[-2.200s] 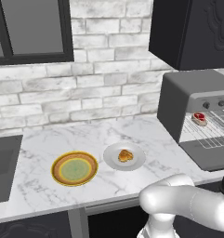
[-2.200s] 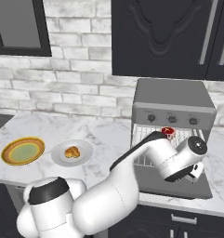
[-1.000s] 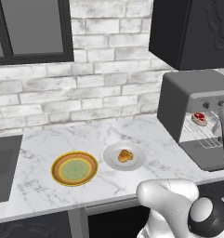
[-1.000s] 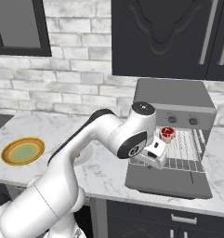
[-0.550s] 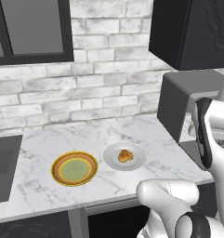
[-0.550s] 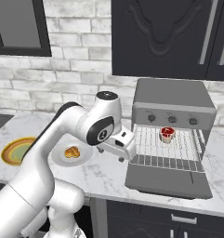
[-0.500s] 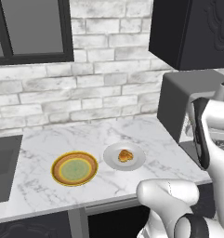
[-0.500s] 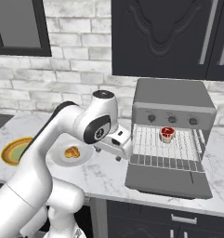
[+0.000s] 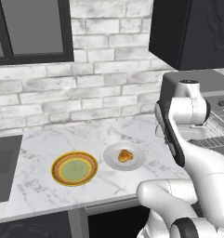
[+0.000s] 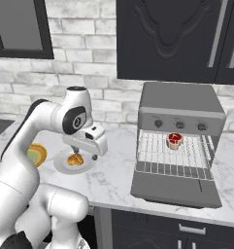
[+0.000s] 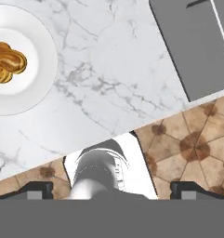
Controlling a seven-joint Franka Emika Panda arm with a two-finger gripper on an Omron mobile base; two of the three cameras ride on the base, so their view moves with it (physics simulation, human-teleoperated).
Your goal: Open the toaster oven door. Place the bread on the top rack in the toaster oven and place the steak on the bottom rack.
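Gripper (image 10: 75, 151) released, jaws wide, hovering to the right of bread (image 10: 75, 159) on plate (image 10: 65, 167); steak (image 10: 175, 140) sits in toaster oven (image 10: 179, 116), door (image 10: 174, 187) down.

One bread (image 9: 125, 155) on one white plate (image 9: 112, 160), one yellow-rimmed plate (image 9: 74, 168) at its nine o'clock, one steak (image 10: 175, 140), one toaster oven (image 10: 180, 108), three knobs (image 10: 179, 125), one sink (image 9: 3, 167)

White marble counter (image 9: 108, 135) carries a white plate (image 9: 135, 160) holding the bread (image 9: 125, 155), a yellow-rimmed green plate (image 9: 74, 168) just beside it, and the toaster oven (image 10: 180, 111) at the right end, its door (image 10: 174, 187) dropped flat over the counter's front edge
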